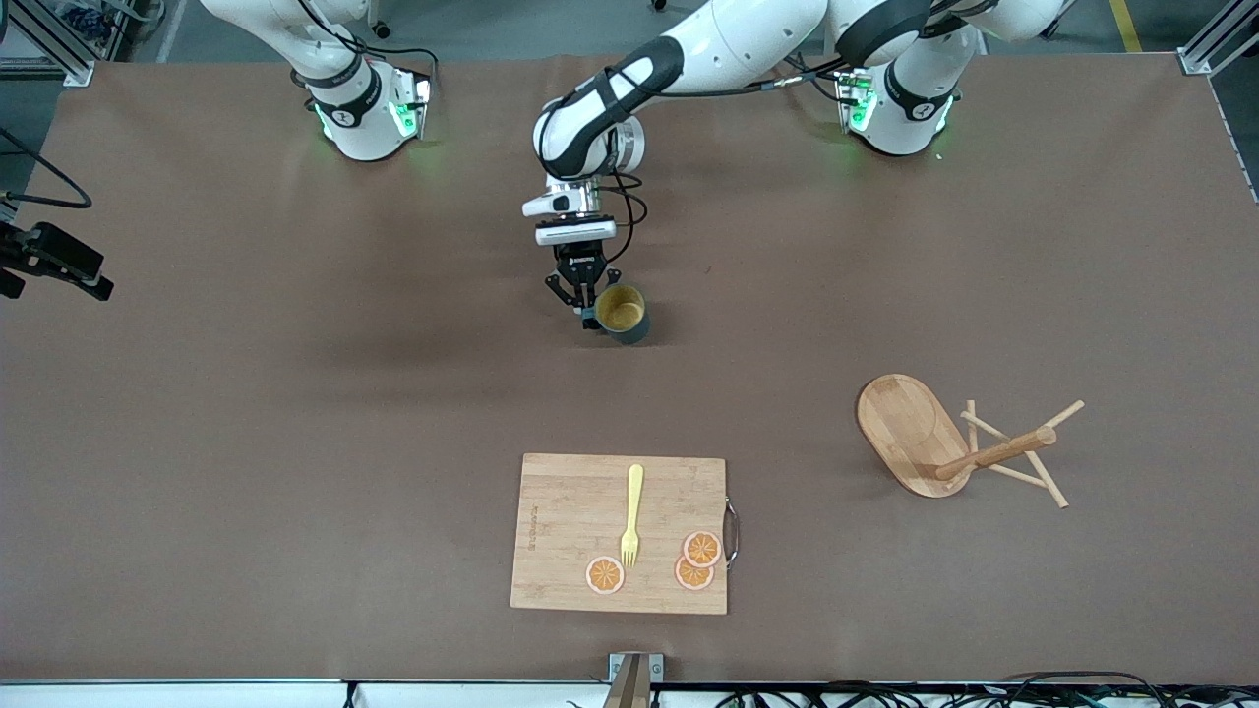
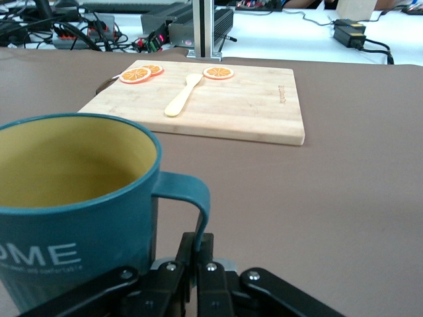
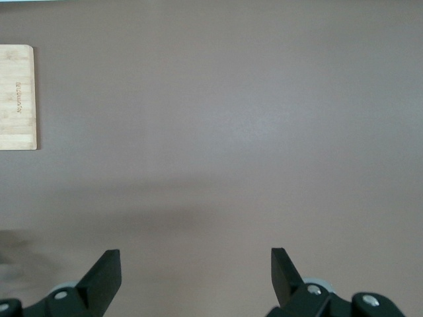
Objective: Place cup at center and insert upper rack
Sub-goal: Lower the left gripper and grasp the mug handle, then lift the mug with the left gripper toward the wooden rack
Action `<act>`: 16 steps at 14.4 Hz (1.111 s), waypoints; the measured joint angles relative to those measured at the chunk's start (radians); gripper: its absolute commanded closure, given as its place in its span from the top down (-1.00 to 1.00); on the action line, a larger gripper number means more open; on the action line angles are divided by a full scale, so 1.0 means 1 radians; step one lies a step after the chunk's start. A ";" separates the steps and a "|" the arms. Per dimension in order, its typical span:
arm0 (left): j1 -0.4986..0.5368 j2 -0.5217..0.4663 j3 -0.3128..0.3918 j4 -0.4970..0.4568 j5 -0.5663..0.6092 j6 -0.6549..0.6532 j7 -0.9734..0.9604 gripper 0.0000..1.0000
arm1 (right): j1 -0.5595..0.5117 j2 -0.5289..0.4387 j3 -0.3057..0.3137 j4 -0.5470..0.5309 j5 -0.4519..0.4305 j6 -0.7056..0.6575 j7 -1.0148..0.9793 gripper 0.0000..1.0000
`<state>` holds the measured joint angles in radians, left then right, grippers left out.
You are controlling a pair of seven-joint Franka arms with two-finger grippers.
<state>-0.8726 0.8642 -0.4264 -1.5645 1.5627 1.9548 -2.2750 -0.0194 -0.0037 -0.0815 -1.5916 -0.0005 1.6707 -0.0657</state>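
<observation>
The left tool (image 1: pixel 588 313) is clamped on the handle of the cup (image 1: pixel 623 313), which stands upright mid-bench. The upper rack (image 1: pixel 949 444) stands upright toward the left arm's end. The right tool (image 3: pixel 195 274) waits, spread wide.

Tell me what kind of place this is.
Probably a robotics lab: two arms are bolted to a brown table, aluminium framing and cables edge it, and staged props include a cutting board and an upright mug tree.
</observation>
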 measured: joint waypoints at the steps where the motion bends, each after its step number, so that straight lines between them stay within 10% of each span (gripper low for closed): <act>1: 0.010 -0.032 -0.003 0.015 -0.063 0.027 0.035 -0.99 | 0.000 0.000 0.000 0.000 0.000 0.000 0.000 1.00; 16: 0.296 -0.456 -0.024 0.030 -0.932 0.145 0.387 -0.99 | 0.000 0.000 -0.002 0.000 0.000 0.002 0.000 1.00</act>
<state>-0.5763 0.4086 -0.4504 -1.5348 0.6309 2.1001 -1.8881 -0.0194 -0.0038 -0.0833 -1.5913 -0.0006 1.6731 -0.0657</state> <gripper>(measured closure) 0.952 0.000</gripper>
